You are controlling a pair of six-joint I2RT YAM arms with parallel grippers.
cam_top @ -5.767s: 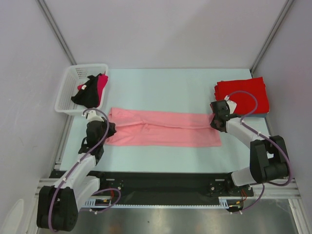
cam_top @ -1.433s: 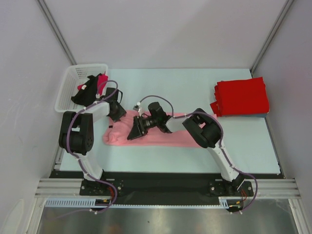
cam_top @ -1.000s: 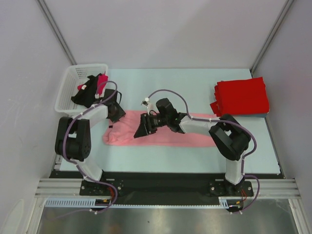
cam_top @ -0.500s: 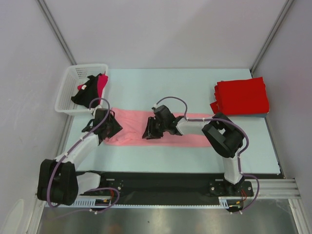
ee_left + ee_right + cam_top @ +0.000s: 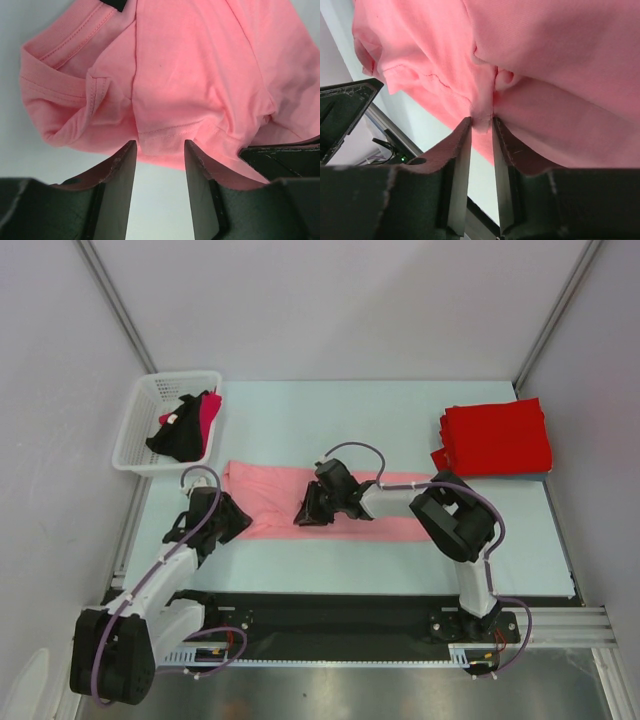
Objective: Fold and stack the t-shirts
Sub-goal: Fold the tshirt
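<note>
A salmon pink t-shirt [image 5: 270, 495] lies as a long folded strip across the table. My left gripper [image 5: 238, 520] is at its left end, on the near side. In the left wrist view the left gripper [image 5: 159, 150] is open, its tips either side of the shirt's [image 5: 190, 75] stitched hem. My right gripper [image 5: 303, 515] is over the middle of the strip. In the right wrist view the right gripper [image 5: 481, 124] has its narrow jaws pinching a small raised fold of the pink cloth [image 5: 560, 60]. Folded red t-shirts [image 5: 497, 437] sit stacked at the far right.
A white lattice basket [image 5: 132, 425] stands at the far left corner with black and pink-red clothes in it. Grey walls close in the table on three sides. A dark rail runs along the near edge by the arm bases.
My left arm swung from the far side of the shirt's left end to its near side. My right gripper came down onto the middle of the shirt and its jaws narrowed on a fold.
</note>
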